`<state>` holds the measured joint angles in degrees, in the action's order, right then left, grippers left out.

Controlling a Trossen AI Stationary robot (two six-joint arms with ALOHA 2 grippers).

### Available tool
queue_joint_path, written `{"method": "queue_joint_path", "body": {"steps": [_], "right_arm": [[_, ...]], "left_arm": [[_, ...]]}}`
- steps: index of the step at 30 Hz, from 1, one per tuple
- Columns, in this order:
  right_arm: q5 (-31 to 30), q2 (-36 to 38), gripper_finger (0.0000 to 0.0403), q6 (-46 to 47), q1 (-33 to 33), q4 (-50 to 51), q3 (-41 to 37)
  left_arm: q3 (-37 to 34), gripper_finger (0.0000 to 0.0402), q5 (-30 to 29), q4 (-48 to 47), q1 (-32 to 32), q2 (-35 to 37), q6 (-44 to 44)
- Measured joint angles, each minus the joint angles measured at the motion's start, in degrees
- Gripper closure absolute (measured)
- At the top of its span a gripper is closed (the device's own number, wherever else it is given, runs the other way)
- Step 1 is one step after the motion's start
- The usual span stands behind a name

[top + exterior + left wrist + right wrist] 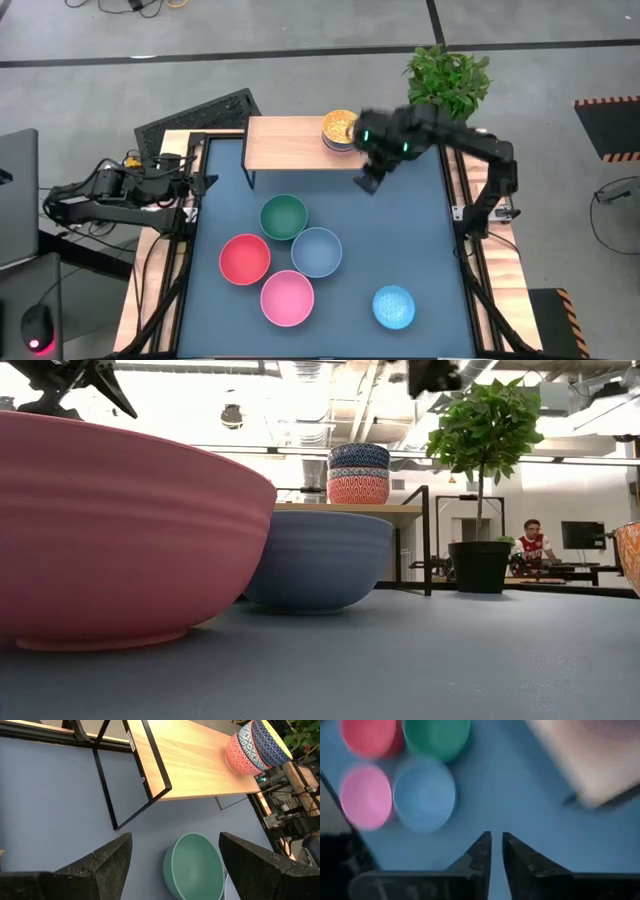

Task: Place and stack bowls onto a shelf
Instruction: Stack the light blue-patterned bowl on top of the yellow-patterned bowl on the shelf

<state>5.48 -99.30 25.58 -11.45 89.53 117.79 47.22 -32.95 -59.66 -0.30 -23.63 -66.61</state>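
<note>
Three small patterned bowls stand nested on the right end of the light-wood shelf: orange below, white-blue in the middle, a yellow-lined one on top. The green, red, grey-blue, pink and bright blue bowls rest on the table. My right gripper hangs above the table just off the shelf's right near corner, shut and empty. My left gripper waits open at the table's left edge, facing the green bowl.
A potted plant stands on the table's far right corner. The shelf's left and middle top is bare wood. Bare blue table lies between the shelf and the bowls. A person sits far off in the room.
</note>
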Motion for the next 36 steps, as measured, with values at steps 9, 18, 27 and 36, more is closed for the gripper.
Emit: {"method": "queue_joint_path", "body": {"steps": [9,18,27,36], "right_arm": [[2.7,7.1,0.0206,18.2,14.8,-6.7,-28.8],[6.5,14.0,0.0187,30.7,29.4,-26.1,-46.7],[9.6,13.8,0.0193,36.7,36.3,-36.9,-53.7],[9.6,13.8,0.0194,40.8,39.1,-45.8,-61.3]], "left_arm": [[-0.4,0.0118,4.1,0.2,0.0,0.0,2.5],[-0.6,0.0118,5.6,0.2,0.0,0.0,3.9],[-0.6,0.0118,5.6,0.2,0.0,0.0,3.5],[-0.6,0.0118,5.5,0.2,0.0,0.0,3.1]]}}
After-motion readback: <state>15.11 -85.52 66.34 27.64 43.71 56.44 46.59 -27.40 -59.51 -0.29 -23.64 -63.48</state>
